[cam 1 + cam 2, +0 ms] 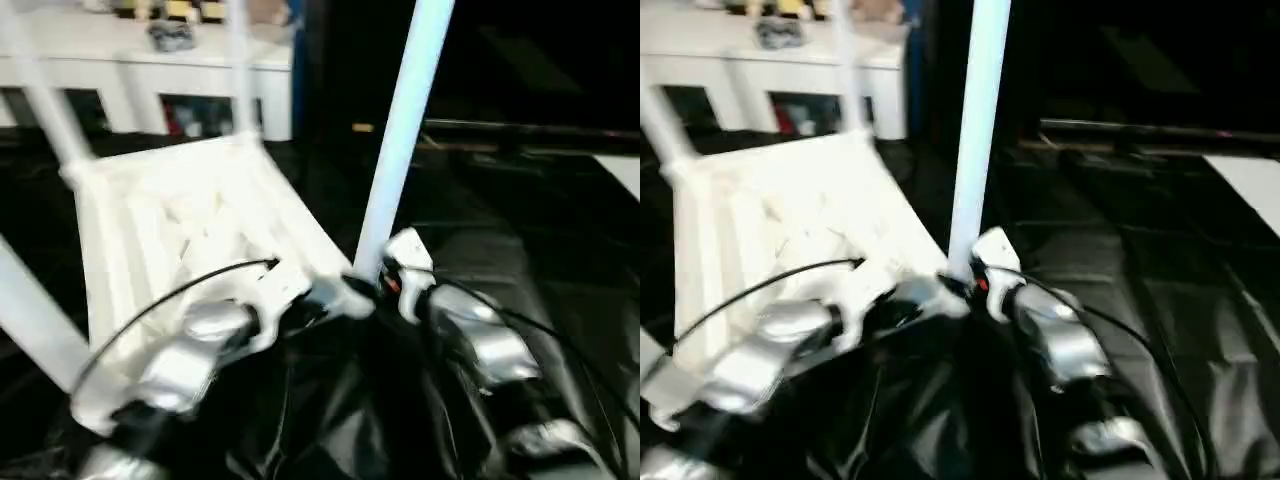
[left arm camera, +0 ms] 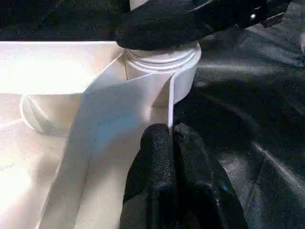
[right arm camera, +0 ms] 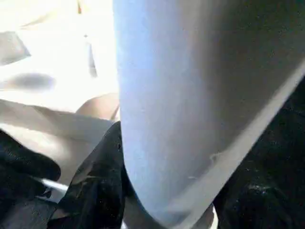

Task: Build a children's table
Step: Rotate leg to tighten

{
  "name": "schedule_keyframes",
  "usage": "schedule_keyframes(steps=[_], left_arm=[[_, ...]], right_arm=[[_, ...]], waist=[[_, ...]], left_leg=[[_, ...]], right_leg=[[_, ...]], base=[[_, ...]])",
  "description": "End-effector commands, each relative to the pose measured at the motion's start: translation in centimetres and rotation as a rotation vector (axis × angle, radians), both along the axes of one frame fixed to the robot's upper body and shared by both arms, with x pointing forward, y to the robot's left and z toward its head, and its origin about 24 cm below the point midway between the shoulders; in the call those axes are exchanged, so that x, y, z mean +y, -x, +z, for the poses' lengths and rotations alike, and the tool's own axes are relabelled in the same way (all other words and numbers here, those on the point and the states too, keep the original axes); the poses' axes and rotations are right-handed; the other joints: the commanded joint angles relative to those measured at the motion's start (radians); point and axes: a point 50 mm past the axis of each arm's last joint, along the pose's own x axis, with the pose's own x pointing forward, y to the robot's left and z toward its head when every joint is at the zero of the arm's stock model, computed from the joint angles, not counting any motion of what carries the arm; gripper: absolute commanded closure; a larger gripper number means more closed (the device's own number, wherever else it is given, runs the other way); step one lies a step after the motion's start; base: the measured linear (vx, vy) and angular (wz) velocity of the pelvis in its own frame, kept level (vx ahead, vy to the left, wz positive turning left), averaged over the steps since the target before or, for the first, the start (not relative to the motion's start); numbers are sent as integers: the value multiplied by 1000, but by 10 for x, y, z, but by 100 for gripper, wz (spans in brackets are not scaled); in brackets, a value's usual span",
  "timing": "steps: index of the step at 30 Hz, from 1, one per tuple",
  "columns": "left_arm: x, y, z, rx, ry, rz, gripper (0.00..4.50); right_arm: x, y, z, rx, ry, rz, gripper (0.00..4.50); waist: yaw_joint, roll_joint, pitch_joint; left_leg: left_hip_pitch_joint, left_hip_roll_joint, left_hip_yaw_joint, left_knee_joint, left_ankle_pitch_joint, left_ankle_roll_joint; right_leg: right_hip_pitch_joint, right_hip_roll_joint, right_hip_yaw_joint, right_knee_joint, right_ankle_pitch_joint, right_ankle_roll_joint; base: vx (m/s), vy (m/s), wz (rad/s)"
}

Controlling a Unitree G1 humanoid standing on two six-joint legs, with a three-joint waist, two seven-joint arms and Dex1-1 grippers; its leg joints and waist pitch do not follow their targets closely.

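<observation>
Black-covered table carries upturned tabletop at 9 o'clock. Left gripper clenched on its rim by corner socket. Right gripper grasps upright leg in that socket.

I see the table top lying upside down on the black cover, ribbed underside up, filling the 9 to 10 o'clock part of my view. A leg stands upright from its near right corner, rising toward 12 o'clock. My right gripper sits at the foot of that leg, its silver forearm trailing to 5 o'clock. My left gripper is at the top's near edge just beside that corner, arm running to 8 o'clock. More legs rise at 10 and 11 o'clock. A white cabinet stands behind.
</observation>
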Motion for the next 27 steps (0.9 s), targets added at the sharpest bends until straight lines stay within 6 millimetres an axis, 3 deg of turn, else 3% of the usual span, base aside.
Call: schedule_keyframes(steps=[1,2,10,12,17,18,19,21,23,26,27], left_arm=[[-45,0,17,-60,73,-125,450],[-45,-1,18,-62,70,-130,450],[-24,1,17,-61,27,-180,450],[-14,-1,17,-87,-21,-157,450],[-6,-2,18,-61,-16,-131,450],[-5,-2,18,-48,-16,-126,406],[-5,-2,18,-48,-16,-126,395],[-3,-3,18,-37,-27,-102,395],[-1,-3,16,-14,-48,-91,360],[2,-2,13,13,-77,-93,360],[3,-1,12,19,-82,-92,360]], right_arm=[[58,19,-8,41,-22,228,256],[58,19,-7,45,-37,232,201],[31,17,-4,45,-7,282,129],[16,16,-3,39,14,287,129],[0,13,1,23,28,273,129],[-4,12,3,18,31,268,123],[-4,12,3,18,31,268,123],[-8,10,5,12,29,265,123],[-11,9,7,9,26,270,123],[-11,10,7,9,27,275,123],[-11,10,6,9,28,276,123]], waist=[[-2,5,-36],[-3,1,-37],[3,0,-39],[7,-1,-42],[18,-5,-46],[21,-6,-47],[22,-6,-48],[26,-7,-49],[27,-6,-50],[21,-5,-51],[21,-4,-53]], left_leg=[[16,27,-22,-85,-474,-14],[15,26,-21,-85,-472,-11],[9,30,-16,-89,-419,3],[8,33,-15,-89,-399,8],[9,35,-1,-85,-318,24],[7,34,0,-85,-308,24],[7,35,0,-84,-300,23],[4,34,2,-84,-271,27],[1,34,2,-83,-251,30],[-9,34,-2,-85,-230,29],[-6,35,-1,-83,-228,28]], right_leg=[[17,-74,40,-103,-551,-76],[17,-74,41,-103,-555,-76],[20,-76,55,-90,-481,-107],[22,-77,58,-84,-445,-117],[23,-73,66,-72,-348,-162],[25,-74,66,-72,-350,-163],[26,-74,66,-71,-347,-163],[28,-73,66,-69,-330,-163],[32,-72,66,-65,-309,-166],[38,-70,63,-59,-278,-172],[37,-72,64,-59,-271,-176]], base=[[0,0,0],[0,0,0],[0,0,0],[0,0,0],[10,-2,1],[0,0,0],[0,0,0],[0,0,0],[0,0,0],[0,0,0],[0,0,0]])
